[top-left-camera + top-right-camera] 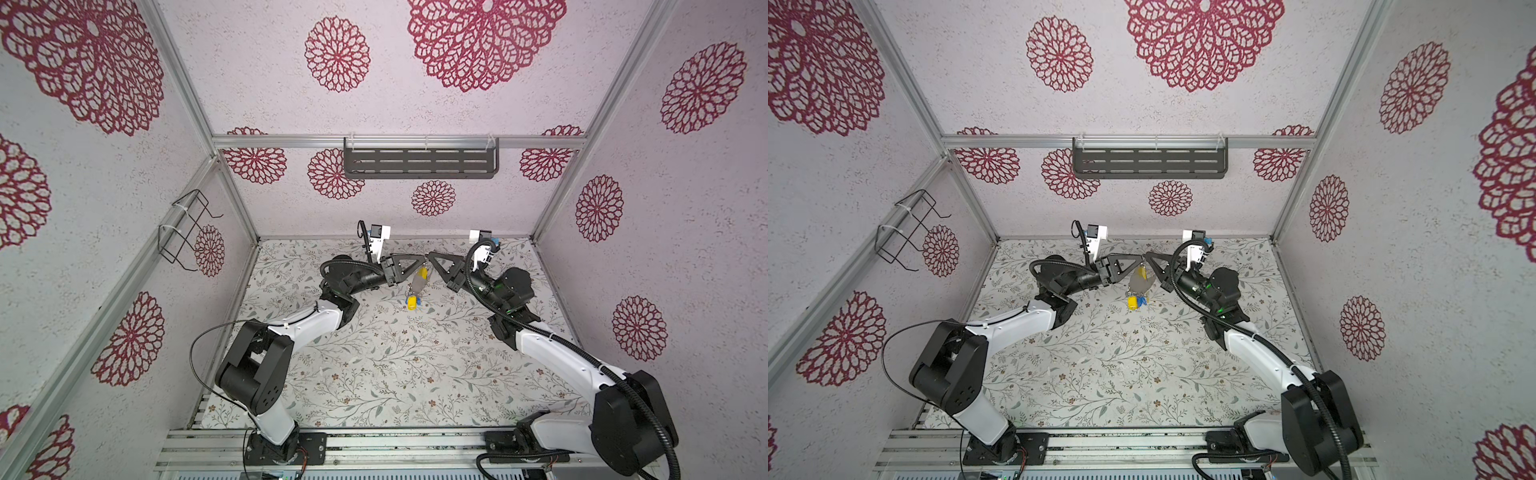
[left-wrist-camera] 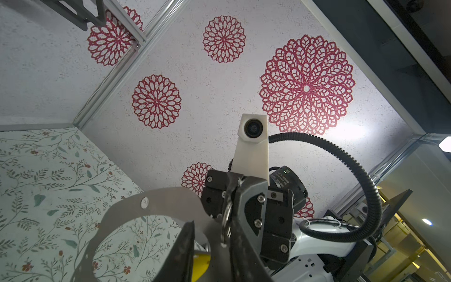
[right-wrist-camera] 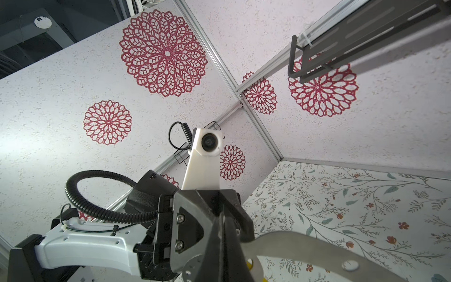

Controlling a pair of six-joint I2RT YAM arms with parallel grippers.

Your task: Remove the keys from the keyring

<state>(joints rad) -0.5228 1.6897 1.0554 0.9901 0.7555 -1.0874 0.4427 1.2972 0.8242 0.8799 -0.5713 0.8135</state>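
The keyring (image 1: 417, 284), a flat grey horseshoe plate, is held up in the air over the far middle of the floral table (image 1: 374, 365), between the two grippers. Most of the keys (image 1: 412, 302), yellow and blue tags, dangle in a bunch from its lower rim. One yellow key tag (image 1: 422, 273) sits near its upper end. The right gripper (image 1: 430, 254) reaches in from the right, jaws fully closed and pinching the plate's upper end. The left gripper (image 1: 424, 260) meets it from the left, jaws partway closed with the yellow key tag and the plate's edge between them. Whether they grip anything cannot be told. A small split ring (image 2: 227, 219) hangs through a rim hole beside the right gripper's fingertips.
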